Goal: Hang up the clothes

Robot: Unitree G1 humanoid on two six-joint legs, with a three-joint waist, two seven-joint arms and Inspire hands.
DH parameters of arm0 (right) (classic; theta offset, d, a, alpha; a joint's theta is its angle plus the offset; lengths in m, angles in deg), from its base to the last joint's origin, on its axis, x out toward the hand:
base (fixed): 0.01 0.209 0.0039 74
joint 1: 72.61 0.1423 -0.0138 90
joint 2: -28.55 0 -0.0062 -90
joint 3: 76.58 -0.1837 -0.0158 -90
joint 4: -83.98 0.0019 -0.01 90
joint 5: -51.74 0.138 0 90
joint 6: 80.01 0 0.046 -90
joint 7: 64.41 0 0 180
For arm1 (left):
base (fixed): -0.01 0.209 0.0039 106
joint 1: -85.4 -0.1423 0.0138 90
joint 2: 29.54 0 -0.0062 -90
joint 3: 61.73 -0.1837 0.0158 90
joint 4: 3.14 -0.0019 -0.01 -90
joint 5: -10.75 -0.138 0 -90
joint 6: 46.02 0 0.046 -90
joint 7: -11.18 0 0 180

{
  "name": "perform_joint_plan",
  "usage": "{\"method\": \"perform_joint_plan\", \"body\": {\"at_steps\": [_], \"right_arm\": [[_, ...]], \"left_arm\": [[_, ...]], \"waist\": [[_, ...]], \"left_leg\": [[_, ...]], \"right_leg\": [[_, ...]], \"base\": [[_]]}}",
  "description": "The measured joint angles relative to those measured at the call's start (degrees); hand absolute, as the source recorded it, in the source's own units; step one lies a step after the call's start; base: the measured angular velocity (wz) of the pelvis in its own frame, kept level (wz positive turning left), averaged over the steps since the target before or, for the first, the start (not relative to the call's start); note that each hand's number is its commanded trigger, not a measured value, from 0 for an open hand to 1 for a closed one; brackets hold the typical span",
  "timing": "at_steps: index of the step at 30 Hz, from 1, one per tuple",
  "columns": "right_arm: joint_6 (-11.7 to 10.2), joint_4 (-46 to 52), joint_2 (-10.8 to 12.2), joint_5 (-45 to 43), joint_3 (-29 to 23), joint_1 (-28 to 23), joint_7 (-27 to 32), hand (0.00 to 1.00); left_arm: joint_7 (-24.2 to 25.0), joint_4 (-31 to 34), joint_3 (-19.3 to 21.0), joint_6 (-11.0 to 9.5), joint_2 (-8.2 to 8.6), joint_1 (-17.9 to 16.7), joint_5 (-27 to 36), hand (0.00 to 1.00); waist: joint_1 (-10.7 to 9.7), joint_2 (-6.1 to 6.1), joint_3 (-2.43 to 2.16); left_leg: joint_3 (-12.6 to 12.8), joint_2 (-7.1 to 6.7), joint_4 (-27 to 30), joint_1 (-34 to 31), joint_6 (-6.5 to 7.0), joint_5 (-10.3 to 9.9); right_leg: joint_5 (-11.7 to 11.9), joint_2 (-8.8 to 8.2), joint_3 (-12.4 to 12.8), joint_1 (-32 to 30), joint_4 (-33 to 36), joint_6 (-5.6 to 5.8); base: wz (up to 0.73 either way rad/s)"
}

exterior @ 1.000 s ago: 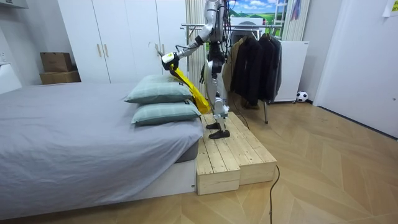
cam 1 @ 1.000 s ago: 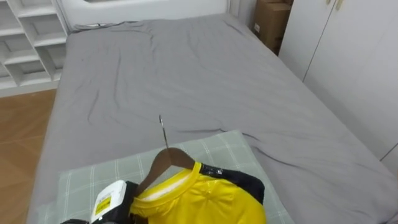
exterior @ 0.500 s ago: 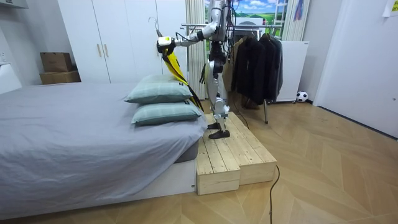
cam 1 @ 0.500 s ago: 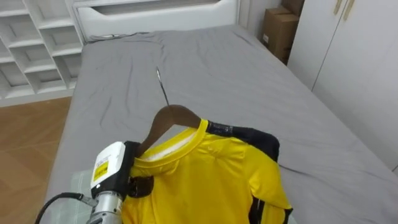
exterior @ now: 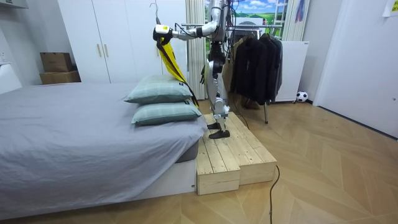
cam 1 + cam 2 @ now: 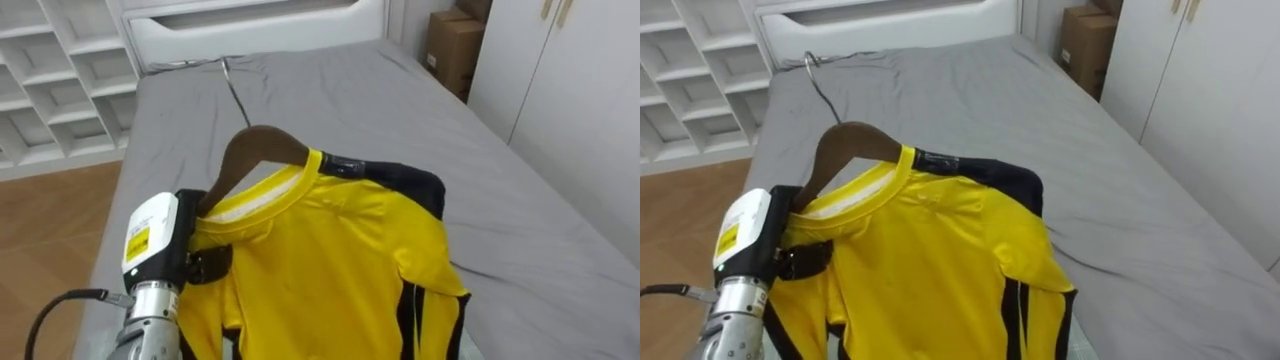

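Yellow shirt [image 6: 330, 260] on wooden hanger [image 6: 262, 145]: hook up and away over bed [image 6: 400, 110], shoulders crosswise. Left hand [image 6: 158, 245] clenched round hanger's left end.

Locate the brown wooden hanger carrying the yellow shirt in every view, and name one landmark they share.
Left eye view: brown wooden hanger upper left of centre, above the yellow shirt collar.
Right eye view: hanger further left, same pose.
Room view: hanger at the top, left of centre, held high in the left hand.
Shared landmark: the brown cardboard box by the white wardrobe.
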Motion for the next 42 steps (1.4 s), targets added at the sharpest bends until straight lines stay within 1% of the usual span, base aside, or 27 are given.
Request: {"method": "perform_joint_plan", "body": {"at_steps": [2,4,8,11,13,16,20,22,23,26,28,30,32,34,35,37,40,42], "right_arm": [[0.0,-0.02,0.0,-0.06,0.02,-0.2,0.09,0.0],[0.0,-0.01,-0.12,-0.1,0.01,-0.49,0.3,0.0],[0.08,-0.08,-0.16,-0.11,-0.05,-0.65,0.56,0.0],[0.38,-0.54,-0.17,-0.11,-1.18,-0.71,0.55,0.0],[0.46,-0.89,-0.24,-0.1,-1.56,-0.92,0.61,0.0],[0.42,-1.04,-0.52,-0.44,-1.53,-0.94,1.19,0.0],[0.35,-1.27,-0.63,-1.95,-1.56,-0.72,2.75,0.0],[0.35,-1.28,-0.8,-2.83,-1.54,-0.41,3.42,0.0],[0.35,-1.28,-0.85,-3.21,-1.5,-0.34,3.82,0.0],[0.56,-1.22,-1.76,-7.67,-1.57,0.06,5.96,0.0],[1.32,-1.28,-2.66,-12.02,-1.53,0.15,7.95,0.0],[1.85,-1.83,-2.99,-15.55,-1.52,-0.07,9.68,0.0],[2.89,-2.13,-3.18,-18.99,-1.53,-0.11,11.06,0.0],[3.09,-2.18,-3.6,-23.3,-1.6,0.41,12.11,0.0],[3.3,-2.09,-3.74,-23.95,-1.62,0.66,12.48,0.0],[4.05,-0.66,-4.61,-26.65,-1.83,1.55,15.15,0.0],[4.09,1.02,-5.81,-28.64,-2.62,3.03,18.85,0.0],[4.02,3.64,-6.01,-31.25,-4.25,3.57,20.94,0.0]], "left_arm": [[-1.16,1.81,-0.01,0.0,-0.72,-0.29,-1.43,1.0],[-2.23,3.22,-0.01,0.0,-1.16,-0.83,-2.27,1.0],[-2.4,3.41,0.01,0.24,-1.33,-0.87,-5.23,1.0],[-2.4,3.42,0.01,0.8,-1.33,-0.88,-7.97,1.0],[-2.4,3.41,0.01,1.09,-1.33,-0.88,-8.36,1.0],[-2.42,3.41,0.01,1.46,-1.33,-0.88,-8.37,1.0],[-2.42,3.39,0.01,1.83,-1.34,-0.89,-8.32,1.0],[-2.41,3.39,0.01,1.81,-1.35,-0.88,-8.24,1.0],[-2.41,3.4,0.01,1.8,-1.34,-0.89,-8.25,1.0],[-2.41,4.06,0.01,1.81,-1.69,-0.92,-8.79,1.0],[-2.49,4.97,0.01,1.8,-2.81,-0.92,-8.96,1.0],[-3.54,5.24,0.04,1.8,-3.34,-0.92,-8.82,1.0],[-4.35,5.23,0.06,1.89,-3.8,-0.92,-8.46,1.0],[-5.08,5.2,0.03,2.18,-3.98,-1.12,-8.08,1.0],[-5.38,5.2,0.0,2.25,-3.98,-1.28,-8.1,1.0],[-6.53,5.2,-0.04,2.52,-4.01,-2.1,-7.9,1.0],[-6.92,5.2,-0.3,3.2,-4.22,-2.2,-7.62,1.0],[-7.02,5.21,-0.29,3.26,-4.89,-2.2,-7.7,1.0]], "waist": [[0.06,0.07,-0.04],[0.0,0.34,-0.24],[0.16,0.51,-0.36],[0.8,0.63,-0.43],[1.15,0.93,-0.62],[1.29,1.06,-0.71],[1.28,0.97,-0.54],[1.25,0.93,-0.21],[1.43,0.88,-0.13],[1.77,0.44,0.11],[2.4,-0.28,0.04],[2.69,-0.99,0.01],[2.83,-1.67,-0.13],[2.8,-2.31,-0.28],[2.78,-2.43,-0.31],[2.79,-2.75,-0.37],[2.98,-2.99,-0.44],[2.9,-3.11,-0.45]], "left_leg": [[0.0,0.01,0.07,0.04,0.0,0.0],[0.03,0.01,0.18,0.12,0.0,0.01],[0.02,0.0,0.18,0.1,0.01,0.02],[0.02,0.02,0.09,0.05,0.0,0.01],[0.01,0.03,0.05,0.04,0.0,0.01],[-0.06,0.02,0.27,0.15,0.0,0.01],[-0.44,-0.05,0.64,0.1,0.01,0.01],[-0.98,-0.2,0.63,0.0,0.02,0.02],[-1.0,-0.21,0.58,-0.03,0.02,0.02],[-1.04,-0.31,0.37,-0.09,0.03,0.03],[-1.14,-0.34,0.31,-0.02,0.0,0.1],[-1.25,-0.32,0.5,-0.09,-0.02,0.11],[-1.3,-0.32,0.53,-0.15,-0.02,0.11],[-1.43,-0.34,0.52,-0.16,-0.02,0.12],[-1.42,-0.34,0.5,-0.14,-0.02,0.12],[-1.19,-0.32,0.51,0.0,-0.01,0.12],[-1.24,-0.38,0.53,0.06,0.0,0.13],[-1.32,-0.35,0.59,0.04,0.01,0.13]], "right_leg": [[0.0,0.0,-0.06,0.03,-0.01,0.0],[0.0,-0.04,0.01,0.1,-0.01,0.0],[0.0,-0.08,-0.08,0.19,-0.02,0.0],[0.0,-0.02,0.03,0.14,0.03,0.0],[0.0,0.0,0.06,0.15,0.09,0.0],[0.0,-0.04,-0.09,0.29,0.09,0.0],[0.0,-0.07,-0.22,0.47,0.1,0.0],[0.0,-0.15,-0.65,0.52,0.1,0.0],[-0.01,-0.15,-0.73,0.48,0.12,0.01],[-0.21,-0.15,-0.55,0.28,0.09,0.05],[-0.28,-0.17,-0.66,0.15,0.03,0.06],[-0.29,-0.17,-0.83,0.19,-0.2,0.06],[-0.28,-0.22,-1.34,0.41,-0.41,0.06],[-0.28,-0.24,-1.54,0.51,-0.12,0.06],[-0.28,-0.26,-1.54,0.45,0.03,0.06],[-0.28,-0.22,-1.41,0.39,0.22,0.07],[-0.26,-0.36,-1.43,0.42,0.23,0.09],[-0.26,-0.33,-1.5,0.49,0.19,0.09]], "base": [[0.0],[0.0],[0.0],[0.0],[0.0],[0.0],[0.02],[0.08],[0.06],[0.0],[0.02],[0.04],[0.02],[0.0],[0.0],[-0.06],[0.0],[0.0]]}}
